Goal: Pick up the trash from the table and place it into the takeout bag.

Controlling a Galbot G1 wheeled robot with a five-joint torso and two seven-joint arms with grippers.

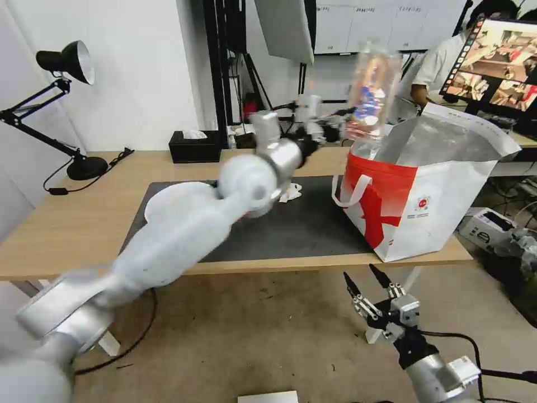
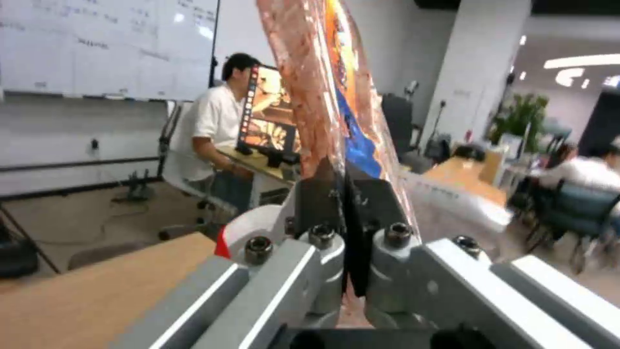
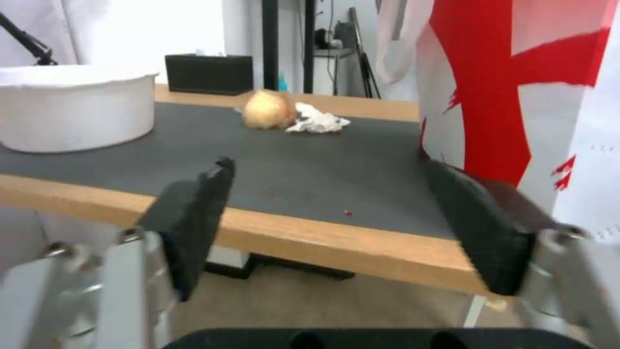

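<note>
On the one table lies one mat with one bowl, one wrapped ball, one tissue and one bag; one wrapper hangs above, and there are two grippers.

On the worktop, the bowl sits at nine o'clock from the tissue; the bag at three.

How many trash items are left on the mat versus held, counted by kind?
White bowl on mat: 1
Beige wrapped ball on mat: 1
Crumpled tissue on mat: 1
Clear plastic wrapper in left end effector, above the takeout bag: 1
Total: 4
</note>
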